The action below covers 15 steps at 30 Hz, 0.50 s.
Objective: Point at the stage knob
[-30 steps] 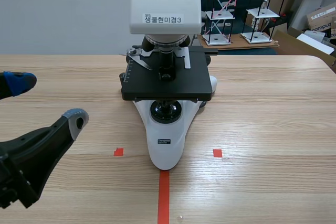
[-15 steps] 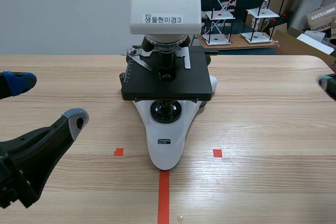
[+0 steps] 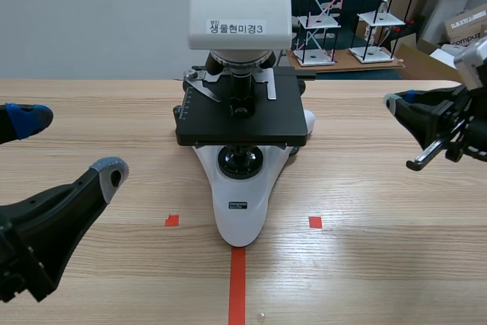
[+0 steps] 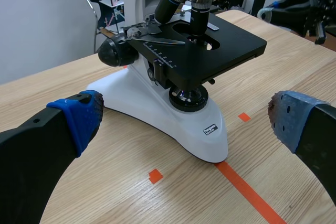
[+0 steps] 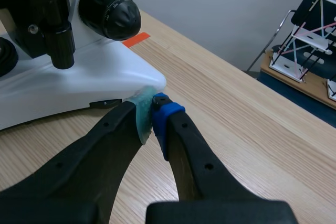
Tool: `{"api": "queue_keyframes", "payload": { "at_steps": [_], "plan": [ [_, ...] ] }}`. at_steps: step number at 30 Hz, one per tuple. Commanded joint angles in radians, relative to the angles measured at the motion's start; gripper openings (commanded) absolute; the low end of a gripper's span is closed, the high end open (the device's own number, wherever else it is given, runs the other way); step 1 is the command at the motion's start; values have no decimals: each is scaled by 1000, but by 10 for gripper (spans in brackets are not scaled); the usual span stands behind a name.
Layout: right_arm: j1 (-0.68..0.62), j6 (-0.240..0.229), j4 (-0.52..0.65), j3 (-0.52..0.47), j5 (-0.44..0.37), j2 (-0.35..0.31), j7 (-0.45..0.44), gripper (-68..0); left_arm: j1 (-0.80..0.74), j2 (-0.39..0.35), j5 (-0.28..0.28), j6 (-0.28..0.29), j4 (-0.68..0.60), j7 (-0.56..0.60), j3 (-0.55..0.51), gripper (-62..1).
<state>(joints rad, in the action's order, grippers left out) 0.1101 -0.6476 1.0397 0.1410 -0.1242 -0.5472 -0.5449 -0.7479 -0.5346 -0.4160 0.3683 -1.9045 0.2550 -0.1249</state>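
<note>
A white and black microscope (image 3: pixel 240 188) stands mid-table, its black stage (image 3: pixel 242 121) above the base. The stage knob (image 5: pixel 62 45) is a small black stem hanging under the stage's right side, and it shows as a dark stub (image 3: pixel 295 150) in the scene view. My right gripper (image 3: pixel 396 102) is shut on nothing and hovers to the right of the microscope, its tips (image 5: pixel 153 113) aimed toward the base and well short of the knob. My left gripper (image 3: pixel 68 144) stays wide open at the table's left, and in its own view the fingers (image 4: pixel 79 116) flank the microscope from a distance.
The large black focus knob (image 5: pixel 109 17) sits beside the stage knob, on the arm's right side. Its twin (image 4: pixel 116 51) is on the left side. Wire racks (image 3: pixel 327 13) and boxes stand beyond the table's far edge.
My right arm has come into the scene from the right edge and moved left toward the microscope with its fingers shut. The left arm has not moved.
</note>
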Motion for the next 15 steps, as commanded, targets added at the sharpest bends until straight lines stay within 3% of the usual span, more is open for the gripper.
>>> {"api": "queue_keyframes", "payload": {
  "at_steps": [1, 6, 15],
  "plan": [
    [32, 0, -13, 7, 4, -1, -31, -669, 3, 0, -7, 1, -10, 10, 0, 14],
    [90, 4, -77, 45, 54, 40, -88, -669, 3, 0, -7, 1, -10, 11, 0, 14],
    [153, 45, -121, 93, 77, 109, -95, -669, 3, 0, -7, 1, -10, 11, 0, 14]
  ]
}}
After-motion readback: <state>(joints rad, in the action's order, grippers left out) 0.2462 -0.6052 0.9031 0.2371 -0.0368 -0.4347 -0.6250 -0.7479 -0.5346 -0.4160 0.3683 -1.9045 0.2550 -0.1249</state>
